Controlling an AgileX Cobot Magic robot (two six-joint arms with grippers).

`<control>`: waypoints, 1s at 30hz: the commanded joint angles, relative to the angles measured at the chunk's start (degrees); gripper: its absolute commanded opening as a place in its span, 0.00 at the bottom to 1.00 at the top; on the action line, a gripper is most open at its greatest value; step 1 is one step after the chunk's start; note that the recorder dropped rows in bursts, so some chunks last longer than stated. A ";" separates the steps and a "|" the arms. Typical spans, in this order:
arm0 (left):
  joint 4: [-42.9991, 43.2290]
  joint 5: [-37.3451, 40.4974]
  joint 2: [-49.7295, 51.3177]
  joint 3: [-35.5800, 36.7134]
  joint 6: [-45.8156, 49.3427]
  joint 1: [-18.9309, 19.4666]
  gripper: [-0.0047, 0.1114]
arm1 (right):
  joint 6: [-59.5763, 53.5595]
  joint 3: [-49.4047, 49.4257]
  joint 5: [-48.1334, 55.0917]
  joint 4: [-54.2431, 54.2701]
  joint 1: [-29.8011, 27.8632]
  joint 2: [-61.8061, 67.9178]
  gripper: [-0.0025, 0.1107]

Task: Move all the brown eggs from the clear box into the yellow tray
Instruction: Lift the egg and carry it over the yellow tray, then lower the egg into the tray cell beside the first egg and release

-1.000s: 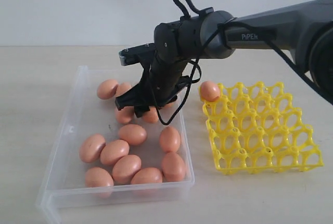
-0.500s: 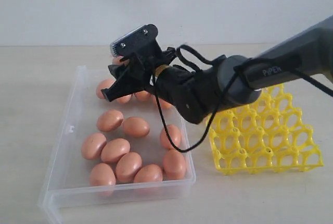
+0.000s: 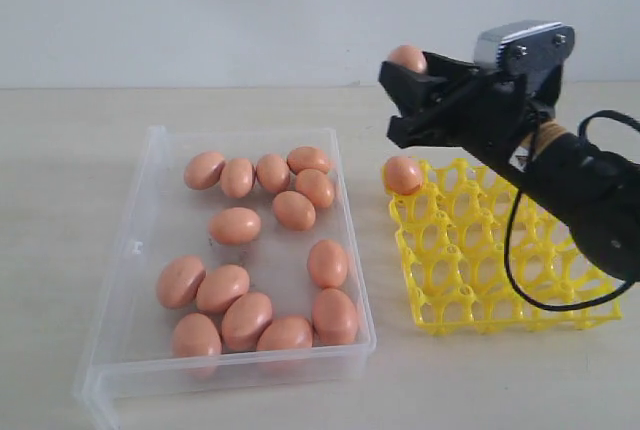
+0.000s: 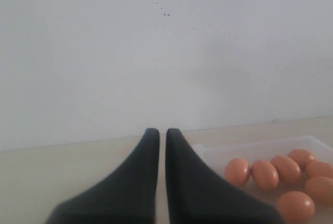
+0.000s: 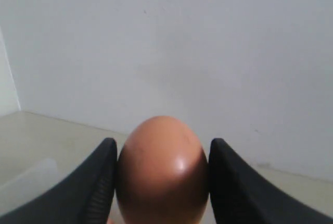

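The right tool (image 5: 162, 146) clasps one egg (image 5: 161, 174), apparently up over the yellow tray (image 3: 450, 325). Lower it straight into an empty cup below, clear of the seated egg (image 3: 403, 174) nearby. Release only once it rests.

Held egg (image 5: 161, 166), base out of frame

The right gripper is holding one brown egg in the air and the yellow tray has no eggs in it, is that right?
No: the yellow tray holds one brown egg in a corner cup, as the exterior view shows. The right gripper does hold a second brown egg in the air.
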 commanded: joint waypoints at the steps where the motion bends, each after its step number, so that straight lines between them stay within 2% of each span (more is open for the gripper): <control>1: -0.09 0.00 -0.10 0.19 0.08 -0.45 0.07 | 3.49 3.29 -0.66 -7.36 -6.02 -0.71 0.02; 11: -0.09 0.00 -0.10 0.19 0.08 -0.45 0.07 | 10.29 5.17 -0.66 -10.33 -13.37 3.63 0.02; 30: -0.09 0.00 -0.10 0.19 0.08 -0.45 0.07 | 8.78 0.06 -0.66 -12.72 -13.37 13.38 0.02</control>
